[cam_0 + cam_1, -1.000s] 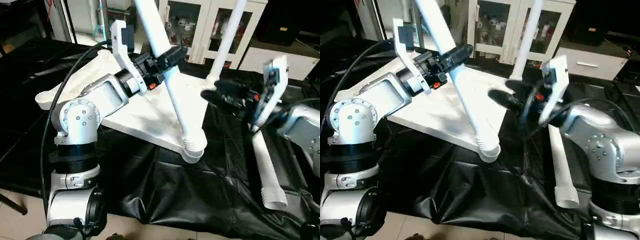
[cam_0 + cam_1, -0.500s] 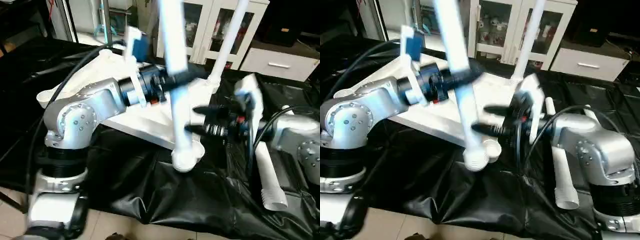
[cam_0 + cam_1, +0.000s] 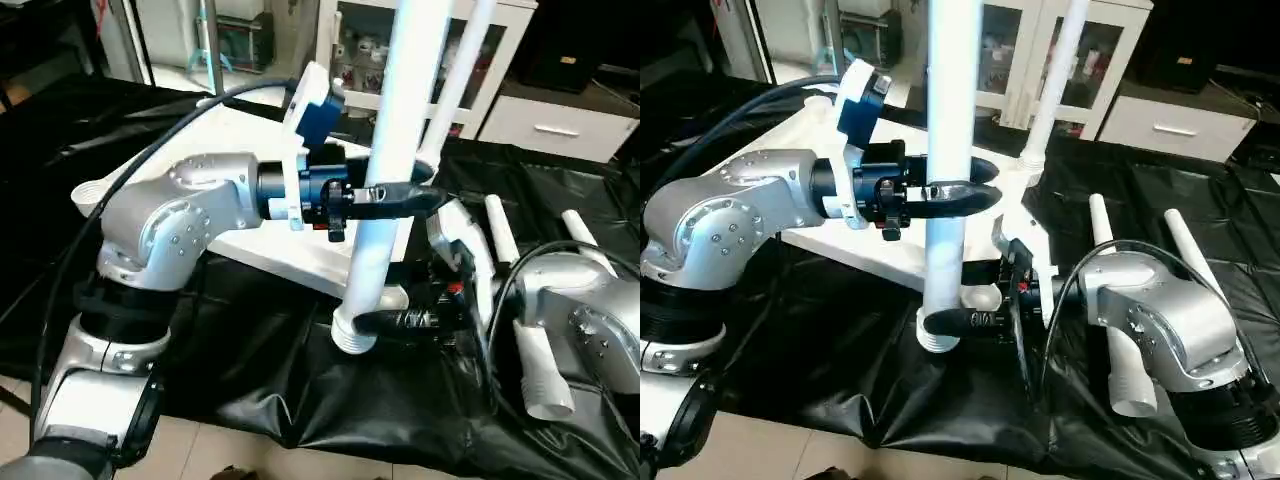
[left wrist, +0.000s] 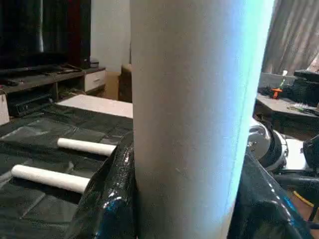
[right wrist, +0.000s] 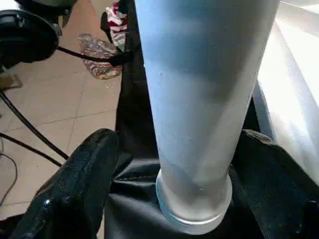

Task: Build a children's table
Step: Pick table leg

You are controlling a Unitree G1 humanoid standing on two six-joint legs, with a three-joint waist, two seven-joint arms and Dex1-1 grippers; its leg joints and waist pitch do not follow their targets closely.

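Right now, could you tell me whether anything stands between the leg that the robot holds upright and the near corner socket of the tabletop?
Nothing visible blocks it. The leg, held by the left gripper, has its ribbed end beside the near corner socket of the tabletop. The right gripper brackets that lower end, apparently steadying it.

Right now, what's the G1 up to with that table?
It is mid-assembly. The left end effector grips one white leg partway up, holding it close to upright, with its ribbed threaded end just off the near corner socket of the upside-down tabletop. The right end effector brackets that leg near its bottom with fingers spread; contact there is unclear. Another leg already stands in the far corner. Two spare legs lie on the black sheet.
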